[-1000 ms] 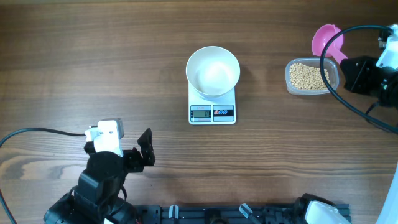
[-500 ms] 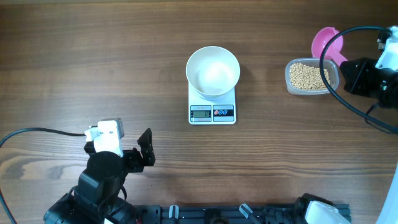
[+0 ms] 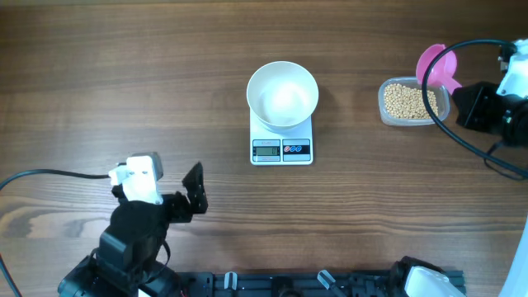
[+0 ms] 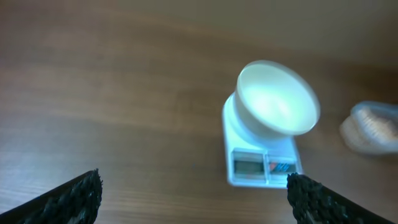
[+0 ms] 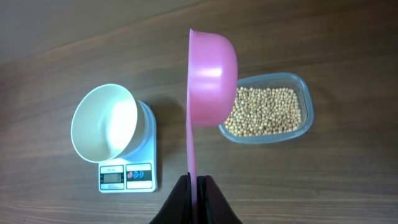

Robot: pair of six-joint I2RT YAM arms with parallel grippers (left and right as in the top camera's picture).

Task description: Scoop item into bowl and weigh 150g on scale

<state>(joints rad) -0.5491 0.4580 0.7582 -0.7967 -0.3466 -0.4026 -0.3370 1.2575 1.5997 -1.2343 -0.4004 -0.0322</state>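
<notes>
The white bowl [image 3: 282, 94] stands empty on the white scale [image 3: 281, 149] at mid-table. Tan beans [image 3: 407, 101] fill a clear tub at the right. My right gripper [image 3: 467, 97] is shut on the handle of a pink scoop [image 3: 436, 64], whose cup hangs over the tub's far right corner. In the right wrist view the gripper [image 5: 196, 183] pinches the handle, and the scoop [image 5: 211, 74] is turned on edge in front of the beans [image 5: 264, 112], with the bowl [image 5: 104, 123] to their left. My left gripper [image 3: 165, 186] is open near the front left, empty, far from the scale.
The clear plastic tub [image 3: 442, 106] sits right of the scale with bare wood between them. The left wrist view shows the left gripper [image 4: 194, 182] aimed over bare wood at the bowl [image 4: 277, 102], the scale [image 4: 261, 168] and the blurred tub [image 4: 373, 127]. Black cables cross both table ends.
The right gripper has carried the pink scoop slightly toward the tub. The left arm has shifted a little and its gripper stays open.
</notes>
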